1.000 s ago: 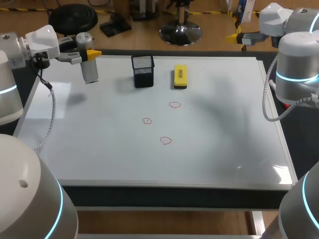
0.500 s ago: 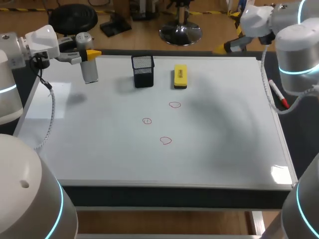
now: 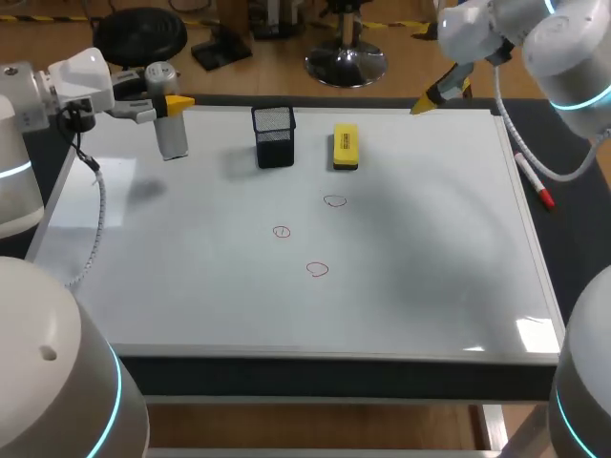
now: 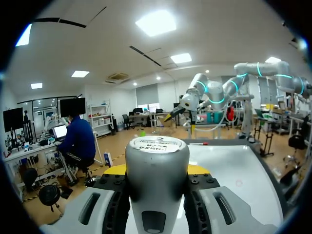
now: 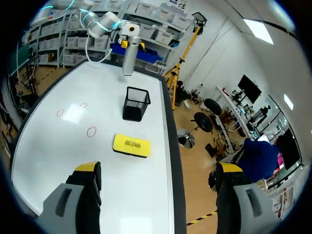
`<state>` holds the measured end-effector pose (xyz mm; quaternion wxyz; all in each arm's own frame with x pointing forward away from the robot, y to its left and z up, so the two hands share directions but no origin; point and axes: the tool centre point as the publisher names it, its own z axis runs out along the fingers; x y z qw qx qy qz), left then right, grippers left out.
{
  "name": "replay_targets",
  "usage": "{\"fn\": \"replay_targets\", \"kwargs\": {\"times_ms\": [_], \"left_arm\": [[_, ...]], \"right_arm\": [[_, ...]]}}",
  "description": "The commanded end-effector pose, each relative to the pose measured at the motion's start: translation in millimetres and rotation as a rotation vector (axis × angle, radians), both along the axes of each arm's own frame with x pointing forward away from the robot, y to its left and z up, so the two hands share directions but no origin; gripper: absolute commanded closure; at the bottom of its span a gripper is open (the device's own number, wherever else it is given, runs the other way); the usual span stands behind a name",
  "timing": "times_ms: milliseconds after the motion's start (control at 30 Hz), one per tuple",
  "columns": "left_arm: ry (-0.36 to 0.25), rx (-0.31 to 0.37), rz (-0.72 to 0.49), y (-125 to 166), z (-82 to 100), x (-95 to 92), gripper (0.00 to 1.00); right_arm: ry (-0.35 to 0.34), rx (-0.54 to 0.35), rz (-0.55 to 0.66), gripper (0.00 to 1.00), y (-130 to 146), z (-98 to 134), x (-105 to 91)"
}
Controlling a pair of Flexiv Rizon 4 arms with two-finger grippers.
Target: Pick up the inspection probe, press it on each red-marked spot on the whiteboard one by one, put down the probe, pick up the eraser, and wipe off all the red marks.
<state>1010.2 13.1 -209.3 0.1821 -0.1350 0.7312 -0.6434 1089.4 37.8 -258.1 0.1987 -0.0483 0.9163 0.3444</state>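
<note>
Head view: left claw point(image 3: 164, 103) pinches the inspection probe point(image 3: 172, 138) upright over the whiteboard's point(image 3: 191, 286) far-left corner. Three red marks point(image 3: 282, 232) lie to its right, mid-board. Right claw point(image 3: 430, 98) hovers spread, far-right of the eraser point(image 3: 345, 146).

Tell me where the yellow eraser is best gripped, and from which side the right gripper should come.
Grip the yellow eraser across its two long sides at mid-length, coming straight down from above. It lies flat on the whiteboard, so only those sides offer opposing faces. The black mesh pen holder stands apart beside it, probably leaving room for a jaw. The right gripper has its jaws wide open.
</note>
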Motion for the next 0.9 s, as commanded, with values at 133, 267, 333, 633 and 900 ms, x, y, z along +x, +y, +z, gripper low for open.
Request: {"fn": "replay_targets", "kwargs": {"times_ms": [133,267,333,633,900], "left_arm": [[-0.002,-0.001,0.0,-0.1,0.3,-0.1,1.0],[-0.002,-0.001,0.0,-0.1,0.3,-0.1,1.0],[-0.002,-0.001,0.0,-0.1,0.3,-0.1,1.0],[-0.002,-0.001,0.0,-0.1,0.3,-0.1,1.0],[-0.002,-0.001,0.0,-0.1,0.3,-0.1,1.0]], "right_arm": [[0.199,-0.612,0.549,0.0,13.0,-1.8,2.9],[0.177,-0.721,0.673,0.0,16.6,-4.9,0.8],[0.177,-0.766,0.735,0.0,16.9,-6.4,-1.3],[0.189,-0.759,0.727,0.0,16.3,-5.1,-1.5],[0.189,-0.759,0.727,0.0,16.3,-5.1,-1.5]]}}
